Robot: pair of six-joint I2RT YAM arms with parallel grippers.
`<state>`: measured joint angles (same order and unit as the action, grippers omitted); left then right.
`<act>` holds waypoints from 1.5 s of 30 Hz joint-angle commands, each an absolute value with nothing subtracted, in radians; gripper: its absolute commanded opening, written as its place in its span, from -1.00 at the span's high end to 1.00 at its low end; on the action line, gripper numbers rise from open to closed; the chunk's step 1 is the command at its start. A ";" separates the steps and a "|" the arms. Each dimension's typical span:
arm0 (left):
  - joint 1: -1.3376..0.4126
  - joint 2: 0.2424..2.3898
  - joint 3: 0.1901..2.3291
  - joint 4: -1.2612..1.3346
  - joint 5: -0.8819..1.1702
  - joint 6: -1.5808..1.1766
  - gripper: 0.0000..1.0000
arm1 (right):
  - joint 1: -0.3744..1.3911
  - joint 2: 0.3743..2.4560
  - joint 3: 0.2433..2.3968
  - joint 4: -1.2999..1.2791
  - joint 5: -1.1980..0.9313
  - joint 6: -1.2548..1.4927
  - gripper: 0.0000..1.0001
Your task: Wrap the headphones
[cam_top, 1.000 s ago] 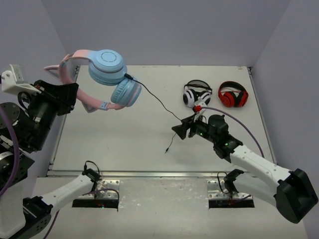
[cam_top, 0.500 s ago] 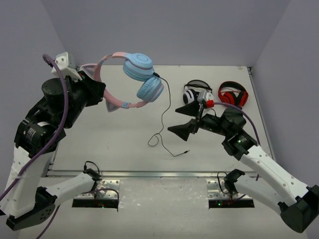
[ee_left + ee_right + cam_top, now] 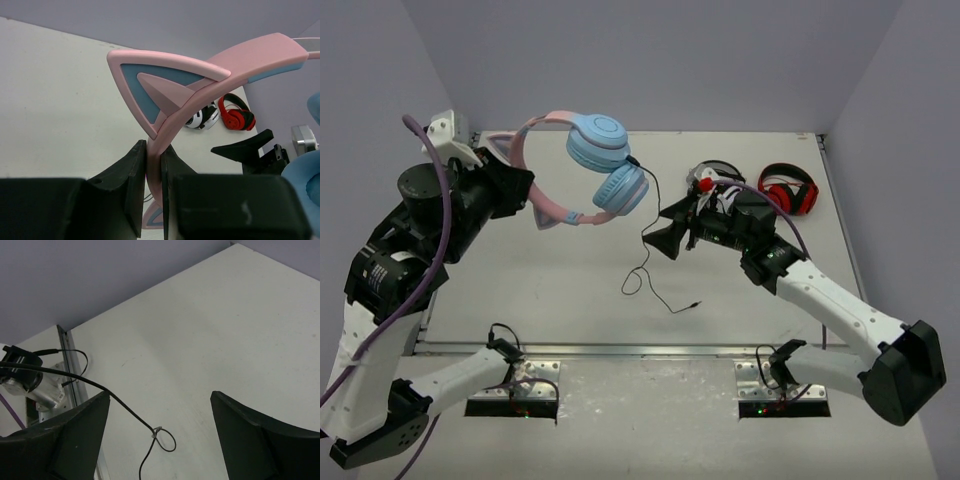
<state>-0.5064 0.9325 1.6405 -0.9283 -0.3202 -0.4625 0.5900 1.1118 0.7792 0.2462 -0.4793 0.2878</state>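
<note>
Holding the pink cat-eared headphones with light blue ear cups (image 3: 592,160) aloft at upper left of the frame, the left pincer (image 3: 153,155) is clenched on the pink headband (image 3: 240,57), letting the thin black cable (image 3: 131,411) dangle to the white worktop (image 3: 550,290). The right pincer (image 3: 160,396), jaws spread wide and empty, hovers at centre just beside the hanging cable, seemingly placed to catch it for winding around the headphones.
</note>
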 commanded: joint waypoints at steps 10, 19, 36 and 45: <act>-0.515 0.923 1.644 -0.799 -0.385 -0.535 0.99 | 0.589 1.129 0.571 0.761 -0.683 0.557 -0.49; -0.515 0.907 1.603 -0.762 -0.374 -0.554 0.99 | 0.589 1.210 0.650 0.661 -0.612 0.463 0.54; -0.515 0.971 1.223 -0.545 -0.638 -0.243 0.99 | 0.591 0.678 0.624 0.102 0.031 0.207 0.97; -0.685 1.193 1.114 -0.514 -0.281 -0.032 0.99 | 0.591 0.807 0.962 -0.236 0.005 0.017 0.97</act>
<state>-0.6113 1.2167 1.0973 -0.6327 -0.4526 -0.1249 0.5896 0.7570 0.8833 -0.0784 -0.0204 0.1181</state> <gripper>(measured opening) 0.119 0.020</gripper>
